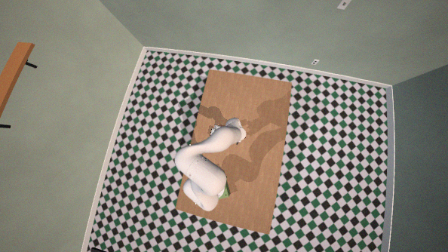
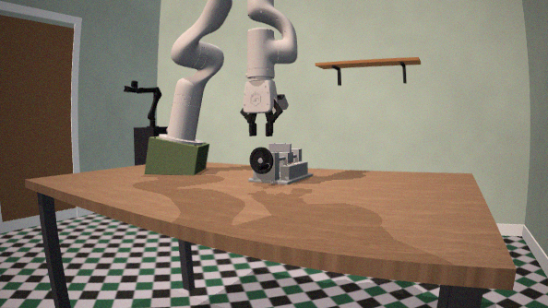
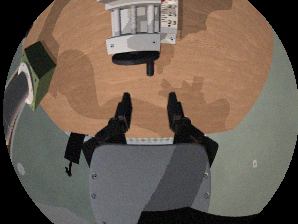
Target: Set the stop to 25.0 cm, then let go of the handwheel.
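On the worktop [image 2: 351, 205] sat the stop fixture [image 2: 283, 164], its black handwheel [image 2: 261, 160] at the near end. The pincer [image 2: 259, 130] hung just above the wheel, fingers apart, holding nothing. Approach step, seemingly; next: descend and close on the wheel.

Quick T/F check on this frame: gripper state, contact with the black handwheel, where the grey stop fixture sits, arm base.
1. The gripper is clamped on the black round handwheel. False: it hangs above it, fingers apart, holding nothing.
2. The grey metal stop fixture stands on the brown wooden table. True.
3. The white arm is mounted on a green block. True.
4. The handwheel lies flat, face up. False: it stands upright at the fixture's end.
5. A wooden wall shelf hangs behind the table. True.
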You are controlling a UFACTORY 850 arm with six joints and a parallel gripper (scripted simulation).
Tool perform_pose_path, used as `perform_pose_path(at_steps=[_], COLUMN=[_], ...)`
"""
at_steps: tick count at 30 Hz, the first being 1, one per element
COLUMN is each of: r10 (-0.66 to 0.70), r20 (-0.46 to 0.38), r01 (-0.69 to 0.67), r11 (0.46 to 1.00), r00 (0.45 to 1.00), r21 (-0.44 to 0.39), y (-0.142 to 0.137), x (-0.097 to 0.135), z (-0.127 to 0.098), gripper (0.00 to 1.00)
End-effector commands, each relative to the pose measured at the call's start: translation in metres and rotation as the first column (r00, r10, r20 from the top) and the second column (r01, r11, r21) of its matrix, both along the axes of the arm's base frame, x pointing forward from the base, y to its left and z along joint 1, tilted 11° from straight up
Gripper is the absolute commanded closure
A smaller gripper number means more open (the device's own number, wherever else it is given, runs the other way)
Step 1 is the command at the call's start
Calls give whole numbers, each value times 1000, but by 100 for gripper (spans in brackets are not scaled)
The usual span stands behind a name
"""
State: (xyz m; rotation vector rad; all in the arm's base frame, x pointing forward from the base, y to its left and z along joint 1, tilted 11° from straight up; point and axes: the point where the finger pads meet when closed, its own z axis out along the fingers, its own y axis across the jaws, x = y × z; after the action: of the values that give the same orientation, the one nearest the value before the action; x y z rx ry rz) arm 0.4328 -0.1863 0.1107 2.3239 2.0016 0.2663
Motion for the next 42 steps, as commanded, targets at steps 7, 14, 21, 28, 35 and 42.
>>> perform_pose_path(at_steps=[7,14,21,28,35,42], r10=[0,0,0,0,0,0], r20=[6,6,6,6,6,6], r01=[0,0,0,0,0,0], r11=[1000,1000,1000,1000,1000,1000], r00=[1000,1000,1000,1000,1000,1000], r21=[2,2,2,2,2,2], y=[1,2,2,2,3,5], x=[6,8,8,8,11,15], z=[-29,-40,-40,-43,-56,-79], gripper=[43,43,43,43,43,43])
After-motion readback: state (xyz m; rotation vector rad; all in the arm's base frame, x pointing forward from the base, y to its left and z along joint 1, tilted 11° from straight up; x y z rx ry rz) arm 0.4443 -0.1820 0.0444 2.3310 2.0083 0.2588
